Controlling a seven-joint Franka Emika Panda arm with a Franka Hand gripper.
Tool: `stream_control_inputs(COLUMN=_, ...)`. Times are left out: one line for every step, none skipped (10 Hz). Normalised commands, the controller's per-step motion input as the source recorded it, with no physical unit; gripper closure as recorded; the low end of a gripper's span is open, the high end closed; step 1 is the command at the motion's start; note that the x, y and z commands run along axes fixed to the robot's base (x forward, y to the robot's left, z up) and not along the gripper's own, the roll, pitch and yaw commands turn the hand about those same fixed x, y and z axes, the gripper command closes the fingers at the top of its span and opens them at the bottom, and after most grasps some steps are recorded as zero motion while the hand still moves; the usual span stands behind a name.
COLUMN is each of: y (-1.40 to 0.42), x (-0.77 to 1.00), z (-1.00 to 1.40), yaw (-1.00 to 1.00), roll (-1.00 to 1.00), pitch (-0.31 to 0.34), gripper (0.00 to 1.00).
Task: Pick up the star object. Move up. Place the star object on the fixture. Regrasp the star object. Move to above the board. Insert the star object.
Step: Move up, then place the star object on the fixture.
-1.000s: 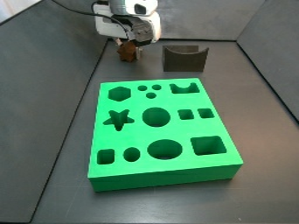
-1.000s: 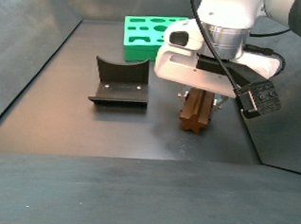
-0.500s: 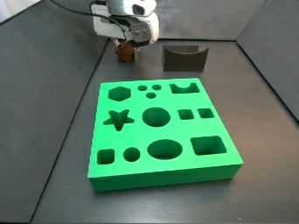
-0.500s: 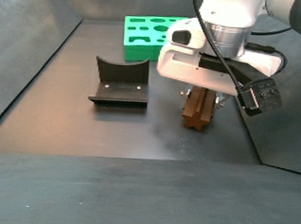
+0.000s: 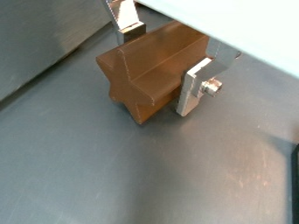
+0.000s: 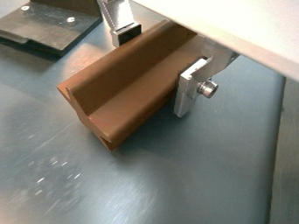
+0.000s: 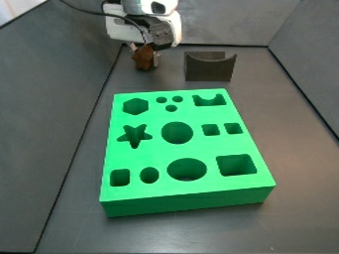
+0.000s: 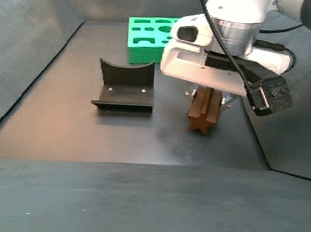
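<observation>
The star object is a brown star-section block (image 5: 146, 74), seen in both wrist views (image 6: 122, 83) and both side views (image 8: 205, 111) (image 7: 142, 58). My gripper (image 5: 162, 59) is shut on it, one silver finger (image 5: 194, 87) on each side, also in a wrist view (image 6: 158, 54). In a side view the gripper (image 8: 207, 99) holds the star lying level on the dark floor, right of the fixture (image 8: 123, 87). The green board (image 7: 183, 147) has a star-shaped hole (image 7: 131, 135) at its left side.
The fixture (image 7: 208, 66) stands behind the board, right of the gripper. Dark walls enclose the floor; one wall (image 8: 281, 144) runs close beside the gripper. The board's far end shows in a side view (image 8: 152, 32). A fixture corner shows in a wrist view (image 6: 41, 31).
The gripper has closed on the star object. Nothing else has moved.
</observation>
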Motion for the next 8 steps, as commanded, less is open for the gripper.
stream_control_inputs(y=0.00, x=0.00, z=0.83, yaw=0.00, roll=0.00, pitch=0.000, gripper=1.00)
stream_control_inputs(y=0.05, x=0.01, z=0.87, yaw=0.02, roll=0.01, pitch=-0.015, gripper=1.00)
stream_control_inputs(y=0.04, x=-0.02, z=0.75, yaw=0.02, roll=0.01, pitch=0.020, gripper=1.00)
stream_control_inputs(y=0.03, x=-0.02, z=0.62, yaw=0.01, roll=0.01, pitch=0.038, gripper=1.00)
stream_control_inputs(y=0.02, x=-0.01, z=0.44, yaw=0.00, roll=0.01, pitch=0.052, gripper=1.00)
stream_control_inputs(y=0.02, x=-0.02, z=0.34, yaw=0.00, roll=0.01, pitch=0.053, gripper=1.00)
stream_control_inputs(y=0.00, x=0.00, z=1.00, yaw=0.00, roll=0.00, pitch=0.000, gripper=1.00)
stream_control_inputs(y=0.00, x=0.00, z=1.00, yaw=0.00, roll=0.01, pitch=-0.003, gripper=1.00)
